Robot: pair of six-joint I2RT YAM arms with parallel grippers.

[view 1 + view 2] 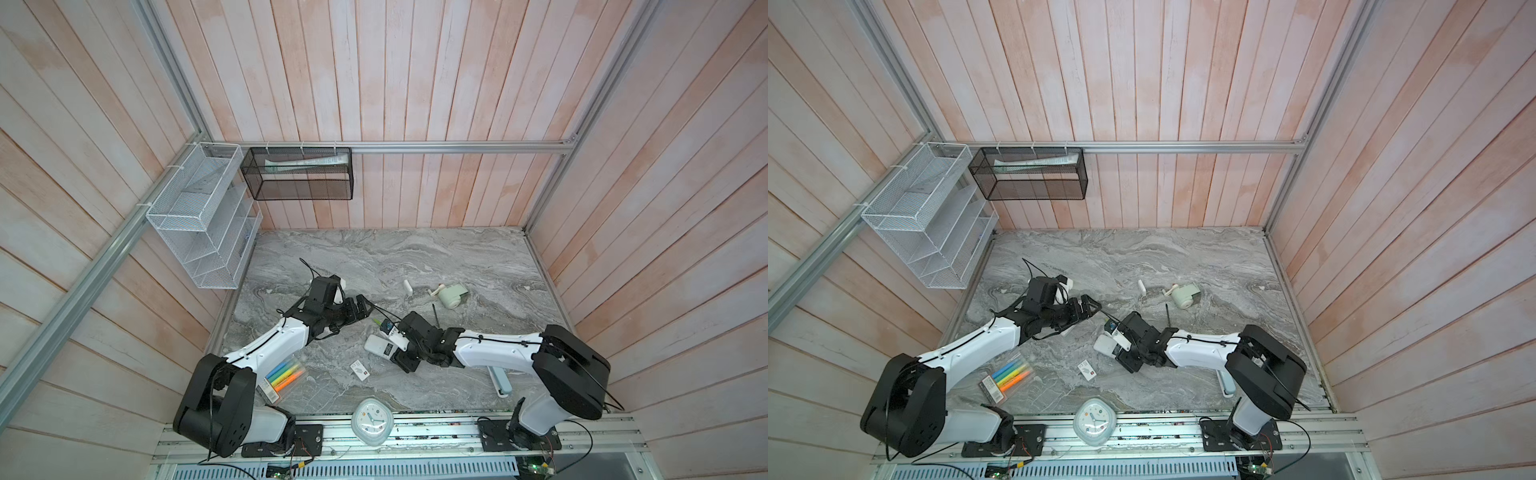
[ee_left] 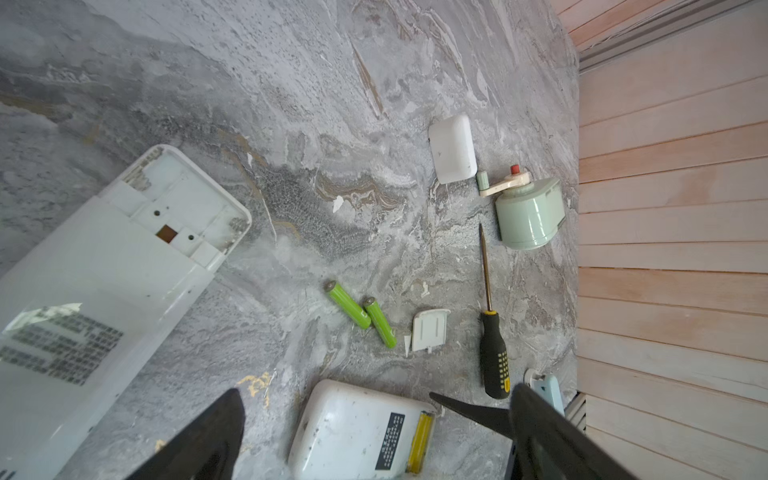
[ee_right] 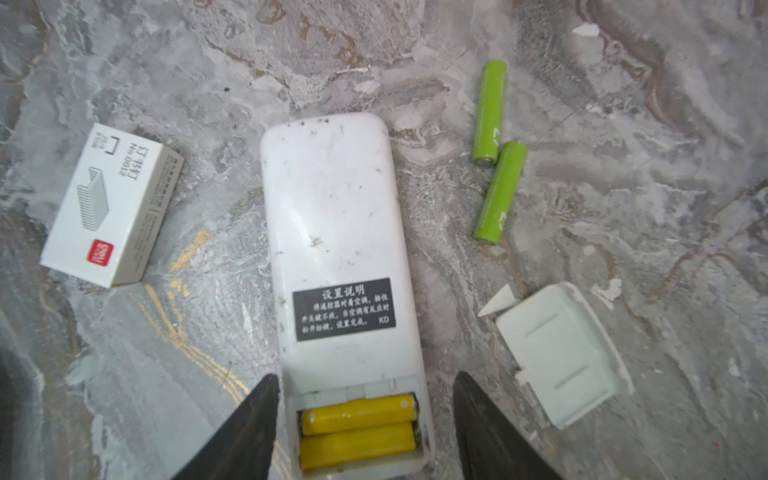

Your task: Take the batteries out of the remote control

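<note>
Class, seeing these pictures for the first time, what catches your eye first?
Two yellow batteries sit in the open end of the white remote, straddled by the open right gripper. Two green batteries lie loose on the marble table beside it, near the detached cover.

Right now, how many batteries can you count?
4. Two green batteries lie loose on the table beside the remote; two yellow batteries sit in its open compartment. More could be hidden.

Staple box reading "No.0012", remote control black label headed "设置说明", ending "KD"
</note>
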